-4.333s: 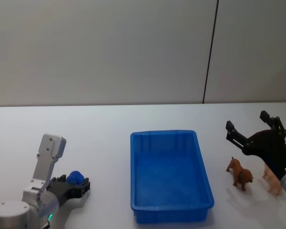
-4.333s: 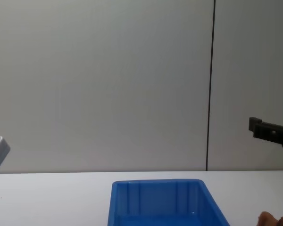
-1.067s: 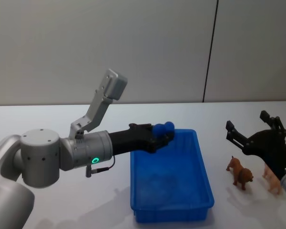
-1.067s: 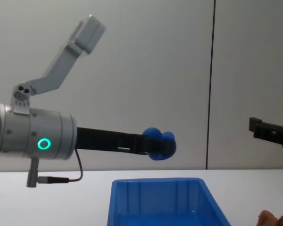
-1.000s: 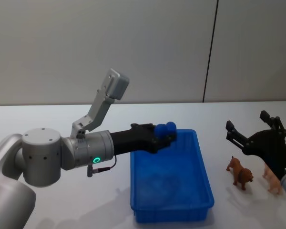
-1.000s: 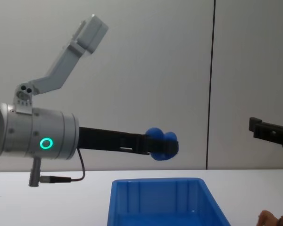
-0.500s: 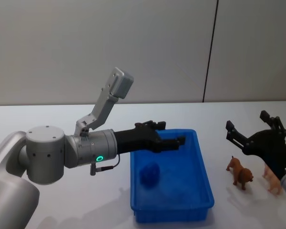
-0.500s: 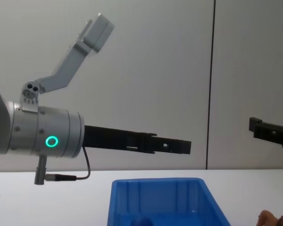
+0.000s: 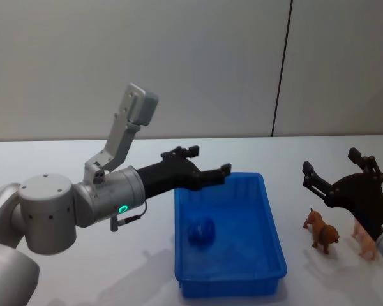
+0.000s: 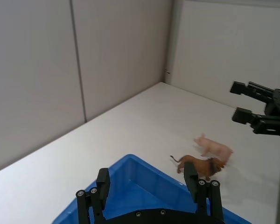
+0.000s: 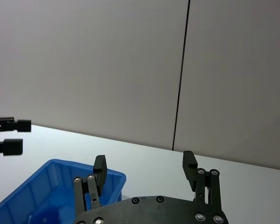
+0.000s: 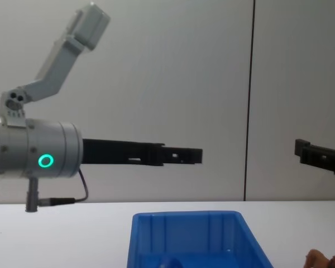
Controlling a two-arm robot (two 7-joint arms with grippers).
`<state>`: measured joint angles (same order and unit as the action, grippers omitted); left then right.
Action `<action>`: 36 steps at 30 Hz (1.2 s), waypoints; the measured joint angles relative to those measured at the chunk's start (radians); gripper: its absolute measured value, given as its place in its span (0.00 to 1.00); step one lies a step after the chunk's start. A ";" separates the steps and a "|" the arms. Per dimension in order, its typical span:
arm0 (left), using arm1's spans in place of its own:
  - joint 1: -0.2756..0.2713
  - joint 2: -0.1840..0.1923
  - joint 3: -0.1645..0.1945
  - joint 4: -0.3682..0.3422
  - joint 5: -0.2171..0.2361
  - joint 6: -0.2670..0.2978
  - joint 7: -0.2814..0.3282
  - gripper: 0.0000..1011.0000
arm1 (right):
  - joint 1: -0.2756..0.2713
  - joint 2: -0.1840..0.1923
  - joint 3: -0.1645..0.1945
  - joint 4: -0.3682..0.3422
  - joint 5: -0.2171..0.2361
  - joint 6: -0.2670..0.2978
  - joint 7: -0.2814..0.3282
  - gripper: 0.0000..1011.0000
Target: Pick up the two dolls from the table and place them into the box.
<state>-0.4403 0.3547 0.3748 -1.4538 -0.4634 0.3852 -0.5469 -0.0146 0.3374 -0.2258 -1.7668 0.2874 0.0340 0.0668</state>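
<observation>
Blue doll (image 9: 201,231), lately released, is found lying in the box (image 9: 220,178), the wide-spread left gripper (image 9: 210,159) drawn back above its rim; brown doll (image 9: 322,233) is left on the table (image 9: 147,274) beside the wide-spread right gripper (image 9: 330,160).

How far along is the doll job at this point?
Done: the blue doll lies in the box. In hand: nothing; the left claw hangs open over the box's rim. Left: the brown doll stands on the table right of the box, beside the open right claw.
</observation>
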 joint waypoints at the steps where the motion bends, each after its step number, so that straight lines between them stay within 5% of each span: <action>1: 0.003 0.002 -0.001 -0.005 -0.003 -0.004 0.014 0.99 | 0.000 0.000 0.000 0.000 0.000 0.000 0.000 0.99; 23: 0.116 0.073 -0.043 -0.164 -0.017 -0.074 0.366 0.99 | -0.016 0.017 0.018 -0.010 0.023 -0.012 -0.015 0.99; 36: 0.173 0.102 -0.067 -0.233 0.011 -0.105 0.579 0.99 | -0.134 0.099 0.074 -0.092 0.098 -0.008 -0.073 0.99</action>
<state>-0.2677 0.4564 0.3073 -1.6870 -0.4520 0.2798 0.0316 -0.1487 0.4360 -0.1518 -1.8583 0.3852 0.0258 -0.0059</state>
